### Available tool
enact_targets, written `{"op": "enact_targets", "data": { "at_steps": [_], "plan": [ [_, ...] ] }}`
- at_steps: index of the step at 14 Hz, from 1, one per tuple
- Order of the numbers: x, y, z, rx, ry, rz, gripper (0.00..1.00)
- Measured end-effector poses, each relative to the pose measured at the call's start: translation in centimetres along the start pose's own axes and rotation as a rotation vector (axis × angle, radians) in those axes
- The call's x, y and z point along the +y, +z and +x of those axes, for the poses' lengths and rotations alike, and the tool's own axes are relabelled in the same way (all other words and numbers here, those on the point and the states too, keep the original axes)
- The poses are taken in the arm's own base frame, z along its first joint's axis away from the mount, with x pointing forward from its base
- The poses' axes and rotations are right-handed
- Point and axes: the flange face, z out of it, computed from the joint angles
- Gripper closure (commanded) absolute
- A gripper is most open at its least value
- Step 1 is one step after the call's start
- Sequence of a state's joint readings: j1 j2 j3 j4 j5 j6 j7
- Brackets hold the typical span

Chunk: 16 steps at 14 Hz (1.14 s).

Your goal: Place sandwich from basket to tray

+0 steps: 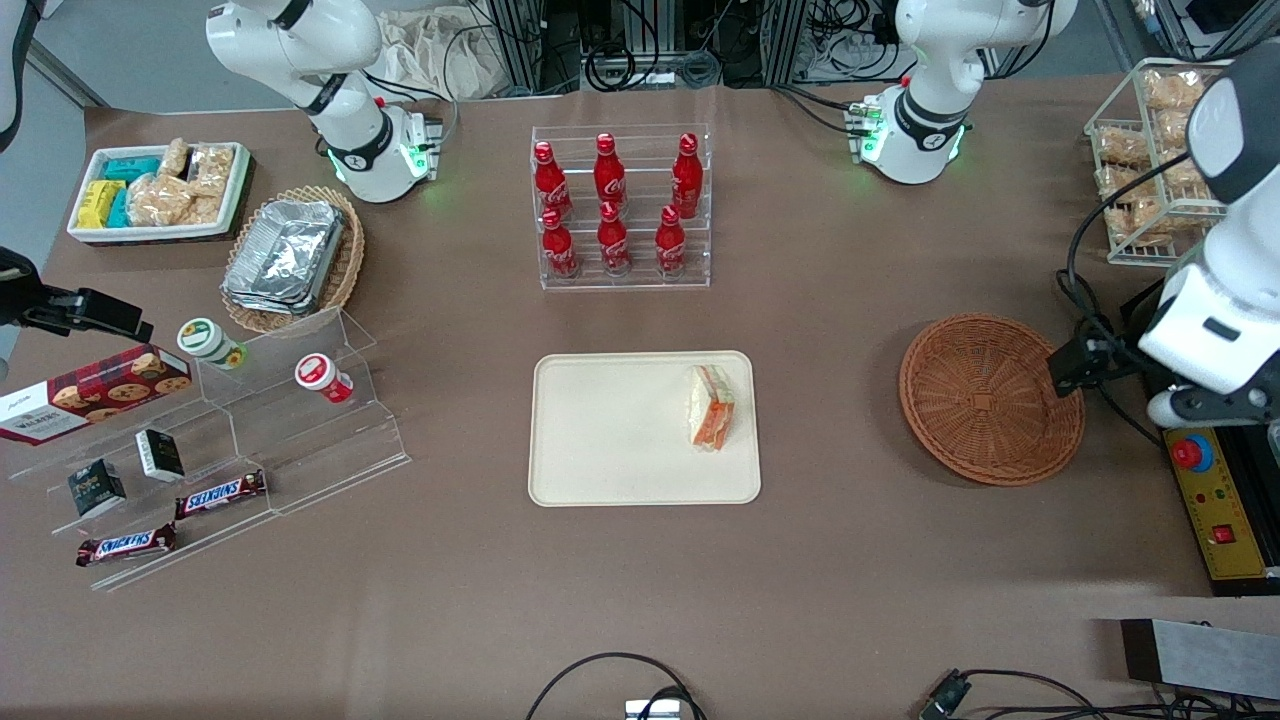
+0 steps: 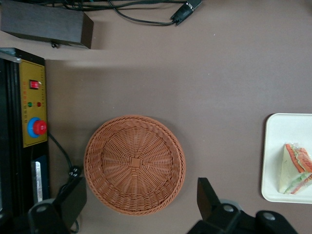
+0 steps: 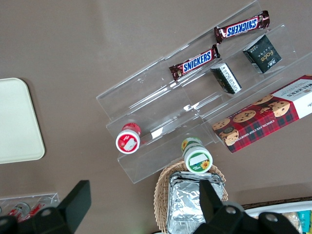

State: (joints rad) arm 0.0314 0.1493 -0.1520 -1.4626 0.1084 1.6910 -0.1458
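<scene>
Snack bin (image 1: 160, 192): upper left of the front frame; white, holding one yellow packet, two teal packets and some clear bags of beige snacks.
Foil basket (image 1: 345, 262): just right of the bin; tan wicker with a stack of foil containers (image 1: 283, 255).
Acrylic steps (image 1: 300, 440): lower left; carrying one cookie box (image 1: 95, 392), two small dark cartons (image 1: 125, 470), two Snickers bars (image 1: 170, 518) and two lidded cups, one green (image 1: 210, 343), one red (image 1: 322, 377).
Bottle rack (image 1: 622, 208): upper centre; six red cola bottles (image 1: 612, 200), three in each of two rows.
Tray (image 1: 610, 430): centre of the frame; one, flat and cream.
Sandwich (image 1: 710, 406): one wrapped wedge, lying on the tray near its right edge, orange filling showing; also seen on the tray in the left wrist view (image 2: 296, 169).
Basket (image 1: 990, 397): right of centre; one, reddish-brown, round, with nothing in it, well apart from the tray.
Gripper (image 2: 141, 207): at the right edge of the front frame, raised above the table just beside the basket; fingers (image 2: 207, 197) spread wide, holding nothing.
Control box (image 1: 1222, 510): lower right; yellow panel with one red round button.
Wire rack (image 1: 1150, 160): upper right; stocked with bagged beige snacks.
</scene>
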Motion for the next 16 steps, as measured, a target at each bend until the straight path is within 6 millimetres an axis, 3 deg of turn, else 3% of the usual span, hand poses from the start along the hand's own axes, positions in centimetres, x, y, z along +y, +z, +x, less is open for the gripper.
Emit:
{"op": "enact_targets", "data": {
  "at_steps": [9,16],
  "plan": [
    [-4.5,-6.5,-5.4,0.045,0.038,-0.01,0.0],
    [-4.1,-7.9,-6.9,0.035,0.048,-0.044,0.0]
  ]
}}
